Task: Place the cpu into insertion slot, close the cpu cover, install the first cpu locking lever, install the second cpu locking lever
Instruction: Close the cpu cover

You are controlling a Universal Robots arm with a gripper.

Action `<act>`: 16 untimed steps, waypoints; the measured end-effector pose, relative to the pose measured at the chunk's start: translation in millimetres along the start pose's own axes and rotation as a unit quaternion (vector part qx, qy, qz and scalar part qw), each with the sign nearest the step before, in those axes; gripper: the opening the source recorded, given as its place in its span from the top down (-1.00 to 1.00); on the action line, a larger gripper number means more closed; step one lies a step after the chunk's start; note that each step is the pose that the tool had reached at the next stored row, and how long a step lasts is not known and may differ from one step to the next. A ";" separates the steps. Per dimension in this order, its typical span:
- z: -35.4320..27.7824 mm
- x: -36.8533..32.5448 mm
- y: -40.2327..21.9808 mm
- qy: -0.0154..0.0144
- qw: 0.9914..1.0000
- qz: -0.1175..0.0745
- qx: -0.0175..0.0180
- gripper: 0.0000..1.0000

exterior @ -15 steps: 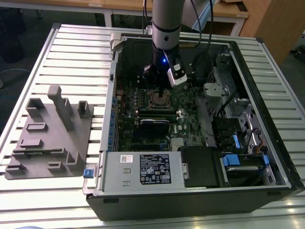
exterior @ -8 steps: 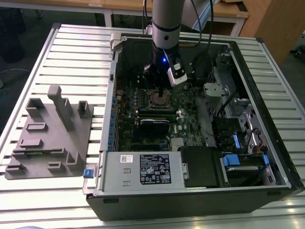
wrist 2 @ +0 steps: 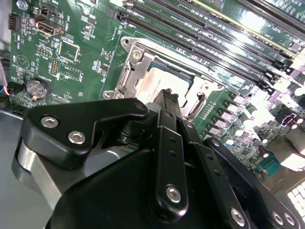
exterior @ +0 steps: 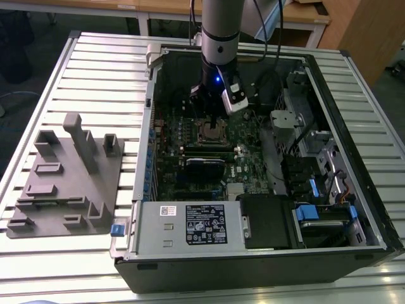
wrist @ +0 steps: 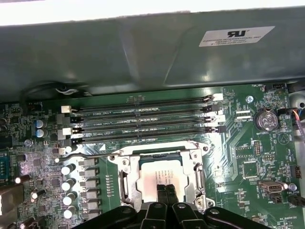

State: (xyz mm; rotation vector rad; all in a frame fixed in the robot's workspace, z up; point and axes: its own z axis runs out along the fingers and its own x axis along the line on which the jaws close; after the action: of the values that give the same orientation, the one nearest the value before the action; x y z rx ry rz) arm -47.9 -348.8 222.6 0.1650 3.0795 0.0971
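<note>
While the gripper (wrist: 166, 189), jaws pressed together, hangs over the cpu (wrist: 151, 179) lying in the insertion slot (wrist: 159, 158) inside the cpu cover (wrist: 125, 182), memory slots (wrist: 143, 126) run just beside, capacitors (wrist: 69, 183) crowd another edge, and the case wall (wrist: 143, 52) stands near.

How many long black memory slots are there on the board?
8. In the first wrist view 4 memory slots lie side by side, one after another from the case wall to the cpu. The other 4 lie on the cpu's other side.

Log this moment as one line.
gripper: shut, over cpu | cpu: in insertion slot | cpu cover: down
</note>
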 end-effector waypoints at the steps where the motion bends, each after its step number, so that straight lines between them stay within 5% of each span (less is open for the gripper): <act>1: 0.0 0.4 0.0 0.000 1.000 0.000 0.000 0.79; 16: -0.8 2.3 -0.2 0.000 1.000 0.000 0.000 0.79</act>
State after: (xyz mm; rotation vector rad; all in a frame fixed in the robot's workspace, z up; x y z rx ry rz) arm -50.3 -348.8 223.2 0.1648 3.0794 0.0973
